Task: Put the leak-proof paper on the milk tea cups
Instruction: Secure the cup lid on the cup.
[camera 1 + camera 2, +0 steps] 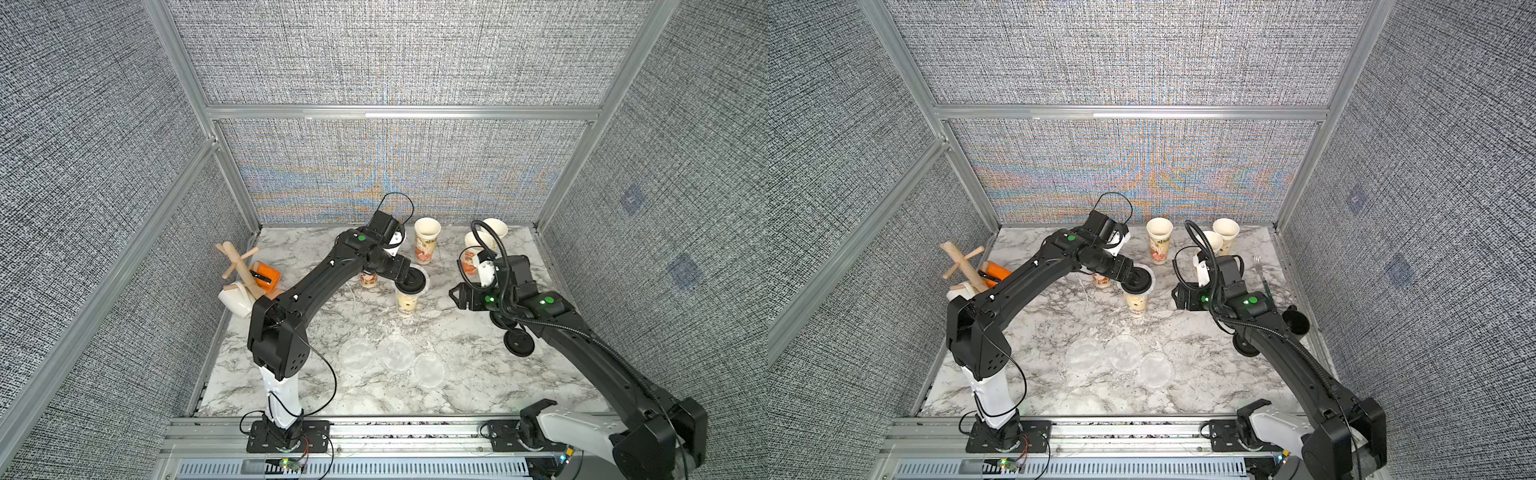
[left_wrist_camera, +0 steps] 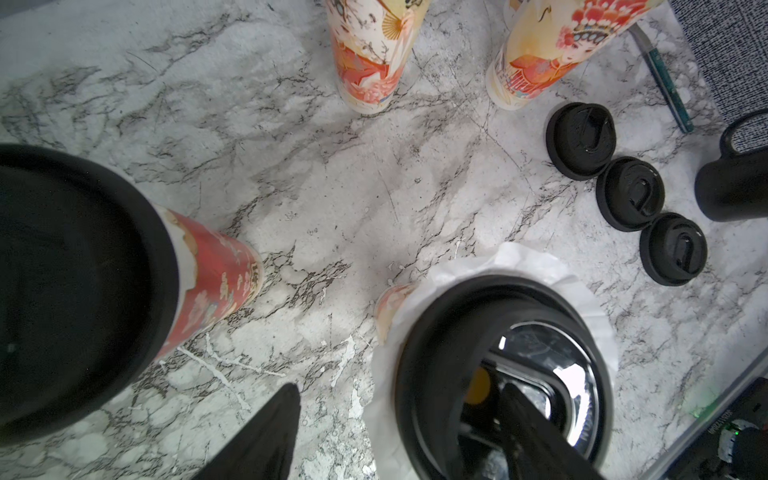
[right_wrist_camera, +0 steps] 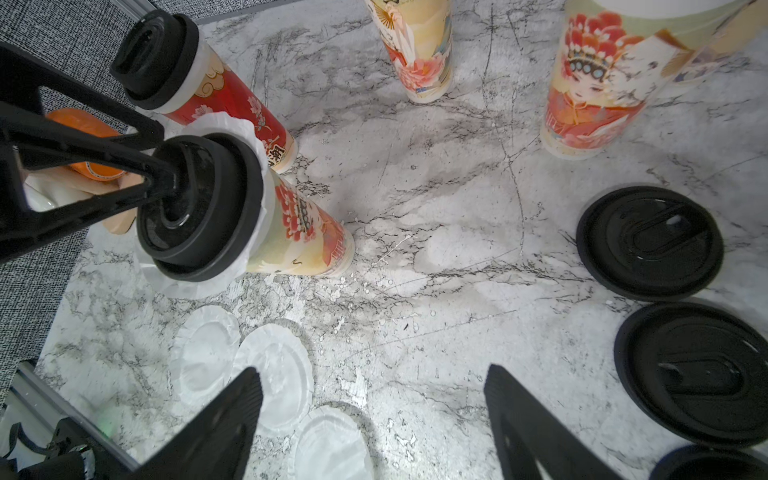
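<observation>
A milk tea cup (image 1: pixel 406 304) at mid-table wears a black lid (image 2: pixel 432 374), with leak-proof paper (image 2: pixel 519 262) ruffling out under the rim. My left gripper (image 2: pixel 399 432) is open: one finger rests on that lid, the other hangs beside the cup over the table. Behind it stands a second lidded cup (image 3: pixel 232 104). Three open cups (image 1: pixel 427 245) (image 1: pixel 494 227) (image 1: pixel 477 241) stand at the back. Three paper discs (image 1: pixel 356 353) (image 1: pixel 395 351) (image 1: pixel 430 369) lie flat near the front. My right gripper (image 3: pixel 374 415) hovers open and empty over the table, right of the lidded cups.
Loose black lids (image 2: pixel 580 140) (image 2: pixel 630 193) (image 2: pixel 673 248) lie in a row at the right, beside a black mug (image 2: pixel 731 187) and a green-handled fork (image 1: pixel 1262 274). At the left stand a wooden mug tree (image 1: pixel 241 266), a white mug (image 1: pixel 235 299) and an orange container (image 1: pixel 266 274).
</observation>
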Action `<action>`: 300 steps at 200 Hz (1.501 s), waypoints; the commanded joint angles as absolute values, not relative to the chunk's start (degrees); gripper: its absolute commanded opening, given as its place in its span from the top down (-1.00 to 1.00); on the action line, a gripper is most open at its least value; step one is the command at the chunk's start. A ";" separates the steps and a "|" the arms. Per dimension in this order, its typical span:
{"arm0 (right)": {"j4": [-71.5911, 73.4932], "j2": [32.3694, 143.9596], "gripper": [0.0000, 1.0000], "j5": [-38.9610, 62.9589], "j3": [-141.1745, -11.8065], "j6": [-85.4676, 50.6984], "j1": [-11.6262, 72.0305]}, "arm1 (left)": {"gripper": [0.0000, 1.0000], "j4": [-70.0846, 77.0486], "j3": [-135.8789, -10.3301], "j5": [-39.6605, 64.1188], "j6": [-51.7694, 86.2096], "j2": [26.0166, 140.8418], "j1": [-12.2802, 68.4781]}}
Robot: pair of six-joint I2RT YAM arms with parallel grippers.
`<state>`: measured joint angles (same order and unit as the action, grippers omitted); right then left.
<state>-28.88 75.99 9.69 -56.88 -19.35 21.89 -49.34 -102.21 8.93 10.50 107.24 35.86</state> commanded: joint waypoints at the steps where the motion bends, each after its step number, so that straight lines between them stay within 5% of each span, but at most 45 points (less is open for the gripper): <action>1: -25.73 77.51 -0.65 11.58 -58.17 -19.43 22.07 | -0.52 -51.25 -102.74 7.82 9.52 107.34 35.86; 47: -24.52 82.13 -0.49 12.83 -62.19 -19.60 23.44 | -0.52 -51.42 -102.75 7.91 9.24 107.18 35.86; 300: -24.08 97.23 -0.31 8.40 -69.87 -21.00 29.64 | -0.50 -50.10 -97.48 7.20 9.52 106.35 35.81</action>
